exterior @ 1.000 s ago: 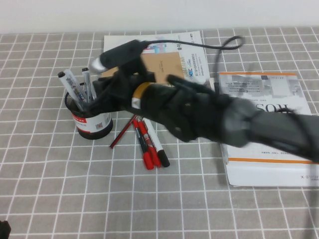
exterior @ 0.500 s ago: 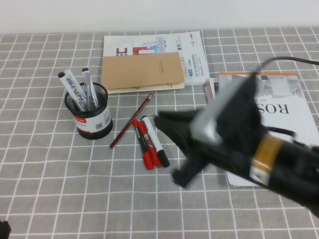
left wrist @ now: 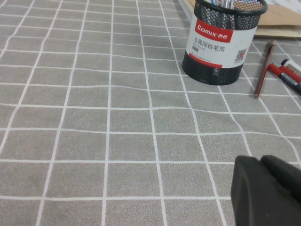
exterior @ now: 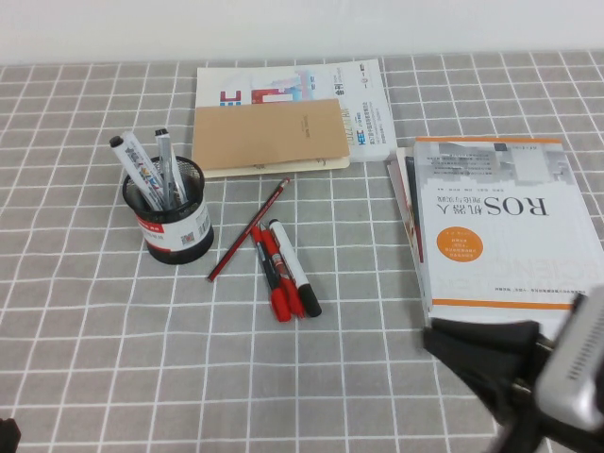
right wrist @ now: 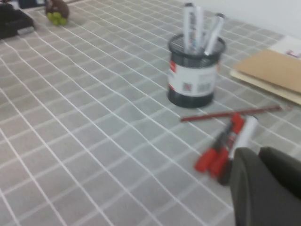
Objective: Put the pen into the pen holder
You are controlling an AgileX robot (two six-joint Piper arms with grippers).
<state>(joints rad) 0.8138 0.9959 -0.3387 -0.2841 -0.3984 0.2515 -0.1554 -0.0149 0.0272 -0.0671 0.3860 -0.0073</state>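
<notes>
The black mesh pen holder [exterior: 170, 225] with a red-and-white label stands at the left of the table. The slim grey pen [exterior: 164, 162] stands upright inside it, beside a patterned marker. The holder also shows in the left wrist view [left wrist: 221, 44] and the right wrist view [right wrist: 194, 75]. My right gripper [exterior: 439, 336] is at the front right, far from the holder, shut and empty; it also shows in the right wrist view [right wrist: 258, 154]. My left gripper [left wrist: 261, 161] is shut and empty, low over the cloth at the front left.
A red pencil [exterior: 249, 230], two red markers [exterior: 274, 274] and a white black-capped marker [exterior: 293, 268] lie right of the holder. A brown notebook [exterior: 269, 135] lies on papers at the back. A large book [exterior: 500, 222] lies at the right.
My right arm has pulled back from the holder, across the table to the front right. The pen stays in the holder. The left arm has not moved.
</notes>
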